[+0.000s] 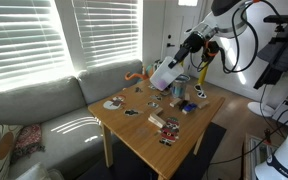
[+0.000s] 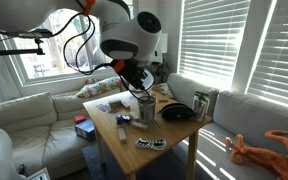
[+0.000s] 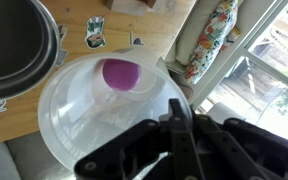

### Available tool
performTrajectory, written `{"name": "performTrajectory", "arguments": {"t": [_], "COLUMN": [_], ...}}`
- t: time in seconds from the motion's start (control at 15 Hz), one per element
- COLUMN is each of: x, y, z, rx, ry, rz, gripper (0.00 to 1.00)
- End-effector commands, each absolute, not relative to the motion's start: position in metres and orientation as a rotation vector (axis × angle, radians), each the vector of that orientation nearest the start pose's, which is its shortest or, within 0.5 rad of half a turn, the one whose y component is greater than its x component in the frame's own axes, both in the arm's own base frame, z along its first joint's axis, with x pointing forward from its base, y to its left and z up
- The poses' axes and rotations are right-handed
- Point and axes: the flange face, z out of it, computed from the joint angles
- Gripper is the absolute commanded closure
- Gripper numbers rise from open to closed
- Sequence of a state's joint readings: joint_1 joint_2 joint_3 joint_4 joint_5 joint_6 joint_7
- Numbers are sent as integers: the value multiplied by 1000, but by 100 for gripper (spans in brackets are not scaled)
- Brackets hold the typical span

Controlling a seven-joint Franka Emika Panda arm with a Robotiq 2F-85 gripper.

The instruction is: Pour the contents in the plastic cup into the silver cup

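Note:
My gripper (image 3: pixel 174 118) is shut on the rim of the plastic cup (image 3: pixel 84 120), a frosted white tumbler seen from above in the wrist view. A purple object (image 3: pixel 123 73) lies inside it. The silver cup (image 3: pixel 14 50) stands on the wooden table just beside it, its dark inside showing. In an exterior view the plastic cup (image 1: pixel 165 74) hangs tilted above the table, next to the silver cup (image 1: pixel 180 87), with the gripper (image 1: pixel 184 52) on it. In an exterior view the gripper (image 2: pixel 134 78) hovers right over the silver cup (image 2: pixel 145 108); the plastic cup is hard to make out there.
Small cards and toys are scattered over the wooden table (image 1: pixel 144 135). An orange toy (image 1: pixel 134 75) lies on the sofa beyond it. A black dish (image 2: pixel 177 113) and a clear plastic box (image 2: pixel 201 103) stand near the silver cup. Sofas (image 1: pixel 34 110) and blinds surround the table.

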State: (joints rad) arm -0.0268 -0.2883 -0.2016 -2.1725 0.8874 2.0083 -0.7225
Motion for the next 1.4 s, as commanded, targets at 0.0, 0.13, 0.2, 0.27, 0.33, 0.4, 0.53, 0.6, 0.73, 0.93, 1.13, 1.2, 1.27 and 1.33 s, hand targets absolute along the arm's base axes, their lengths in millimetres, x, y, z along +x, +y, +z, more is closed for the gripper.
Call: {"name": "performTrajectory", "arguments": {"t": [0.0, 0.13, 0.2, 0.27, 0.33, 0.4, 0.53, 0.6, 0.73, 0.93, 1.13, 1.2, 1.27, 1.33], "x": [466, 461, 458, 456, 454, 452, 450, 450, 450, 453, 457, 458, 459, 460], "y": [-102, -113, -117, -120, -123, -124, -128, -129, -132, -138, -141, -142, -144, -146], "z": [542, 544, 544, 543, 543, 541, 537, 535, 530, 520, 513, 510, 508, 506], "rx": [-2254, -2205, -2176, -2154, -2129, -2101, -2047, -2019, -1977, -1931, -1879, -1863, -1851, -1832], "ry": [-335, -425, -464, -493, -515, -531, -559, -569, -587, -597, -608, -615, -618, -627], "rz": [-627, -645, -649, -647, -640, -632, -626, -627, -624, -623, -641, -647, -654, -664], "gripper": [99, 99, 99, 99, 99, 99, 99, 99, 99, 99, 99, 99, 99, 99]}}
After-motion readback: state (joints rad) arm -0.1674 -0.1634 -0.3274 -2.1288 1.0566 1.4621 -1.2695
